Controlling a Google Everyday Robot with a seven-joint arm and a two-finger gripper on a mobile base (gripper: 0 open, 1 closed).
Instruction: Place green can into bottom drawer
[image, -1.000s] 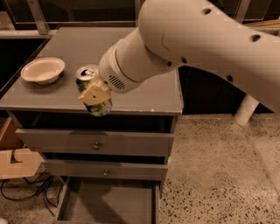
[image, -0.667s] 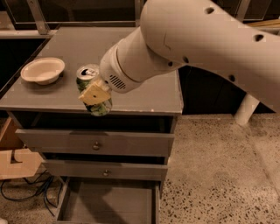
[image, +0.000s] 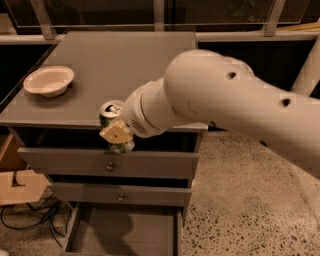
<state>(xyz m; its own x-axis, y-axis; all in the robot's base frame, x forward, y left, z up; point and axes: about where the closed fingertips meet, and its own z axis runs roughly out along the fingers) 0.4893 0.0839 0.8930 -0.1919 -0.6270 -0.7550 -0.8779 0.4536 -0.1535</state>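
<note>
Green can (image: 111, 113): clamped upright in the closed gripper (image: 117, 136), tan finger pad (image: 115, 132) pressed flat on the mottled label, silver top showing above it. Shifted within the last second from over the cabinet top (image: 135, 65) out to its front edge and a little lower, now hanging in front of the dark gap above the top drawer (image: 150, 162). Carried by the bulky white arm (image: 225, 105) reaching in from the right. Judged to be mid-carry: off the surface and past the edge, with the long descent to the lowest level not yet made.

Bottom drawer (image: 130, 232): pulled open near the floor, well apart from the can and roughly beneath it. Shows a plain grey floor, shadowed, with nothing seen inside, so ready to receive.

Top drawer and middle drawer (image: 150, 194): grey fronts with small round knobs facing out, contents hidden.

Cream bowl (image: 48, 81): unmoved on the left of the cabinet top, well apart from the can, holding nothing visible.
</note>
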